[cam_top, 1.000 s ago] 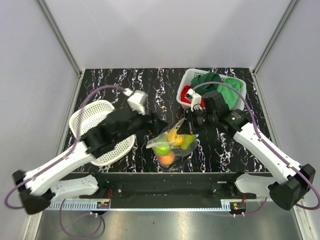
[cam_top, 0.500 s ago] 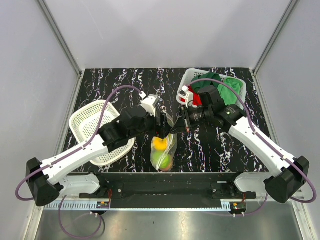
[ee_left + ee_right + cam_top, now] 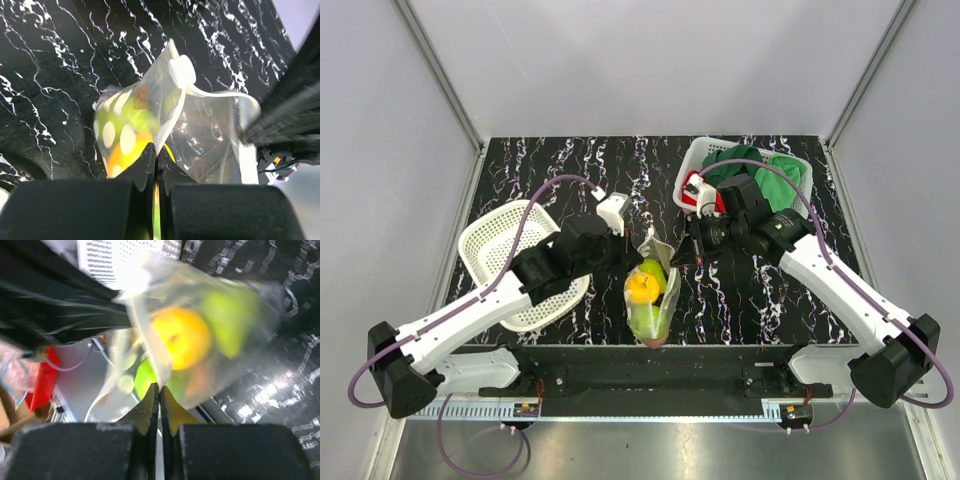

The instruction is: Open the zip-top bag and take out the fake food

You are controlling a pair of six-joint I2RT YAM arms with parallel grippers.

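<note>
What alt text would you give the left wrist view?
The left gripper has its black fingers shut on the edge of a clear, white-dotted zip-top bag, with the black, white-veined table behind it. Yellow and green fake fruit show through the plastic. A blurred dark shape crosses the right edge.

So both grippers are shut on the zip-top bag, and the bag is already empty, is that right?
Not empty: the top external view shows the fake food inside the zip-top bag. Left gripper and right gripper are shut on it.
</note>
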